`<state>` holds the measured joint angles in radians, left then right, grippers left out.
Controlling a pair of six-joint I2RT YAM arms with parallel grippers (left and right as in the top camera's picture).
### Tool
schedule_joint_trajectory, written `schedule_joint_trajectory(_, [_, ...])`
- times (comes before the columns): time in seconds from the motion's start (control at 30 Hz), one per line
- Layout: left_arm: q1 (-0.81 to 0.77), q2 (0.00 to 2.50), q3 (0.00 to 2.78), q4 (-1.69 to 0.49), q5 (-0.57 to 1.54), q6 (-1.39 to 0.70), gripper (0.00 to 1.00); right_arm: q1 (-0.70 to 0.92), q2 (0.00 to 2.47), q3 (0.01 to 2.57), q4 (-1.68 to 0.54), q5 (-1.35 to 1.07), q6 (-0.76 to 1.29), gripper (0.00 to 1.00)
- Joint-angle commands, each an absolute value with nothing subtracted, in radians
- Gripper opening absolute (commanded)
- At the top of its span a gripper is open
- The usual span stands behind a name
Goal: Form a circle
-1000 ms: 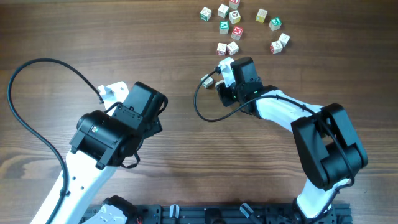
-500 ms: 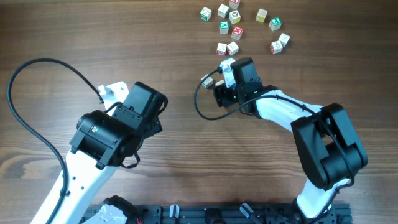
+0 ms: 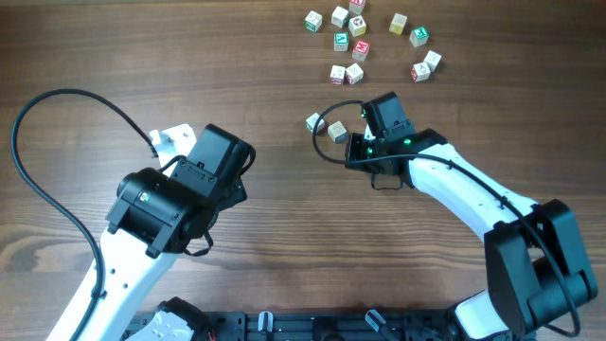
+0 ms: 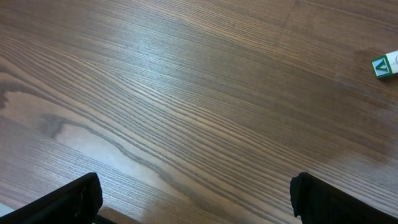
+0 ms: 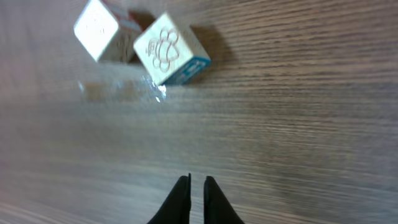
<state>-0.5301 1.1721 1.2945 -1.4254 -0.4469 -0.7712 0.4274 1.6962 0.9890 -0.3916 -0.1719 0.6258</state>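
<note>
**Overhead:** The letter cubes (image 3: 358,26) form no circle. About a dozen lie loosely scattered at the top centre of the wooden table (image 3: 142,47). Two stray cubes (image 3: 337,133) sit lower, just left of the right arm (image 3: 445,180) at its wrist, and its black cable (image 3: 320,150) loops past them. The left arm (image 3: 180,199) fills the lower left, well apart from every cube.

**Left wrist:** The left gripper (image 4: 196,202) shows only its dark fingertips in the bottom corners, spread wide over bare wood. A green-lettered cube (image 4: 385,64) sits at the right edge.

**Right wrist:** The right gripper (image 5: 198,186) is at bottom centre, its tips pinched almost together on nothing. In the upper left, a white cube (image 5: 96,28) and a blue-sided cube (image 5: 171,50) lie just beside each other, clear of the tips. The picture is blurred.
</note>
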Motion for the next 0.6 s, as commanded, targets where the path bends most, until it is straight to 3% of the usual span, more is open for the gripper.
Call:
schedule_joint_trajectory(0.0, [-0.527, 1.165, 1.290, -1.426, -0.450, -0.766, 1.00, 0.431, 1.734, 0.941, -0.308, -0.191, 0.847, 0.11])
schedule_joint_trajectory(0.03, [-0.527, 1.165, 1.290, -1.426, -0.450, -0.766, 1.00, 0.431, 1.744, 0.941, -0.302, -0.187, 0.897, 0.05])
schedule_joint_trajectory(0.57, [-0.527, 1.165, 1.290, -1.426, -0.450, -0.766, 1.00, 0.434, 1.864, 0.941, -0.168, -0.123, 0.997, 0.04])
